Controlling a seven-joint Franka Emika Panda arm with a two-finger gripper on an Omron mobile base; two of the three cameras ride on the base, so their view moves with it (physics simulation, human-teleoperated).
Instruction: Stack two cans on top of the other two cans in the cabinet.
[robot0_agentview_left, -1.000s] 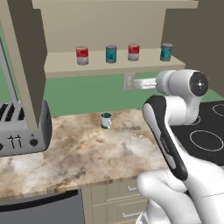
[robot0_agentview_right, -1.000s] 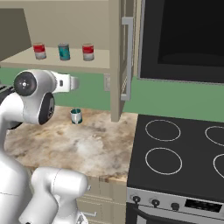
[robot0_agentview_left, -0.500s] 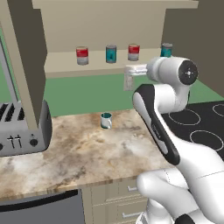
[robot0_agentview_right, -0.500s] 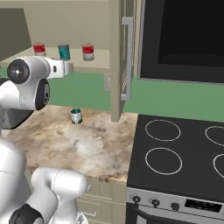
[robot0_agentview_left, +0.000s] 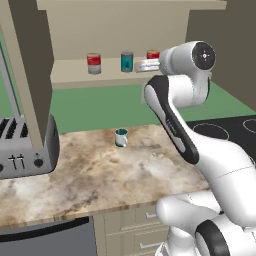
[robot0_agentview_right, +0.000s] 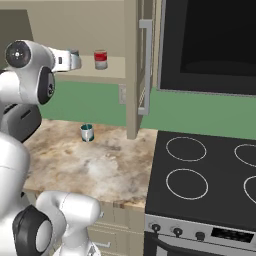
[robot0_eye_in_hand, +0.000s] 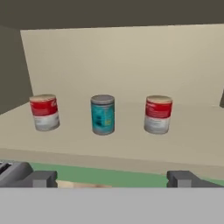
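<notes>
As we read the scene from the base outward, the marble counter comes first, with a toaster at its left end and a small teal mug standing alone toward the back edge. We treat the mug as no part of the job.

Above and beyond the counter, our gripper is raised to shelf level and points into the cabinet. Its fingers stand wide apart and hold nothing.

Beyond the fingertips, in the hand view, three cans stand upright on the shelf board, in a row and well apart from one another:
- left red can;
- teal can, almost dead ahead, a little left of the gripper's midline;
- right red can, well right of the midline.

A fourth can, teal by the task, is not clear to us; a small can-like shape beside the wrist in the right base view is the teal can already listed.

None is stacked yet.

We judge the deciding relation to be this: each can's long axis is vertical, while the gripper approaches horizontally, level with the labels, so the open fingers could pass either side of a can. The teal can lies nearest the approach line; a straight advance with a slight leftward correction should bracket it.
</notes>
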